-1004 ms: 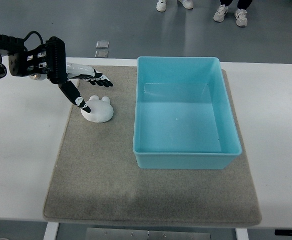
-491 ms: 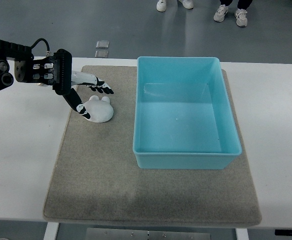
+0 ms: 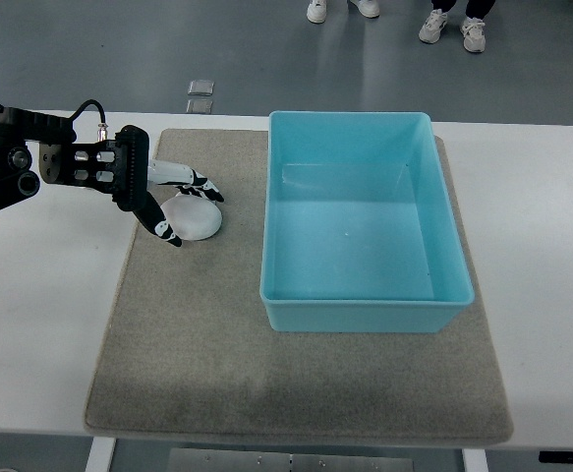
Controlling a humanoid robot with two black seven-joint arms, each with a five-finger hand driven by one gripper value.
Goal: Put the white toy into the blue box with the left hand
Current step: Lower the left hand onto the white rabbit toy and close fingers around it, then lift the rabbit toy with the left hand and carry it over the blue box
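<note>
Reaching over the white toy [image 3: 194, 218] on the mat [image 3: 266, 364], I'm spreading my left hand [image 3: 173, 202] around it, fingers not yet clamped, blue box [image 3: 365, 317] nearby.

Lab: white table [image 3: 40, 324], bystanders' shoes [image 3: 451, 28]

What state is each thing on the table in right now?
Toy: on the mat, outside the box, fingers around it.
Box: upright, open, empty.
Left hand: fingers spread over the toy, grasp not clearly closed.
Mat: flat under toy and box.
</note>
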